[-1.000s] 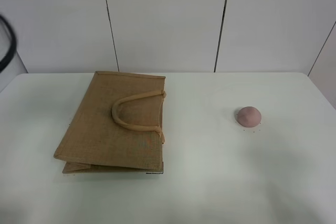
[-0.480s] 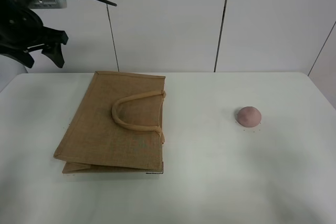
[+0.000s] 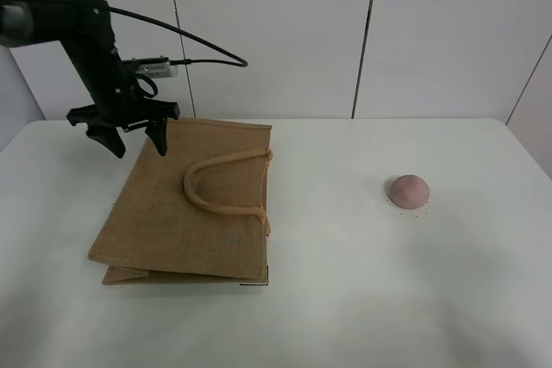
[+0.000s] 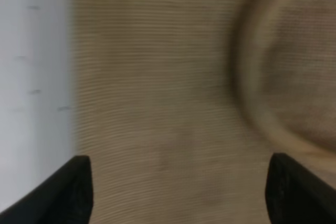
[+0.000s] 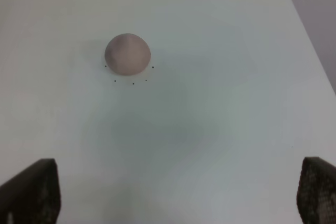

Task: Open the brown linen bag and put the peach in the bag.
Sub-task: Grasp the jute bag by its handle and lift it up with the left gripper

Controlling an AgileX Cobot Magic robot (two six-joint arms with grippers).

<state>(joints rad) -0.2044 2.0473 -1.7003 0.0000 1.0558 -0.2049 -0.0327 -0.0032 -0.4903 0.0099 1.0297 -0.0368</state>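
Currently my left hand (image 3: 135, 140) hangs released over the brown linen bag (image 3: 185, 213), eleven-o'clock corner; right hand (image 5: 178, 195) released, peach (image 3: 409, 190) at three.

- The brown linen bag (image 3: 172, 213): coarse woven cloth, rough and matt (fine ribs of weave show in the left wrist view).
- Its handle (image 3: 189, 184): lighter, smoother rolled cloth.
- The peach (image 3: 409, 190): smooth, matt skin.
- The table (image 3: 362, 299): smooth white top, faint sheen.
- The left gripper (image 3: 138, 146): black, matt.

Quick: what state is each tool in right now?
Left tool: open, holding nothing, above the bag.
Right tool: open, holding nothing, clear of the peach.
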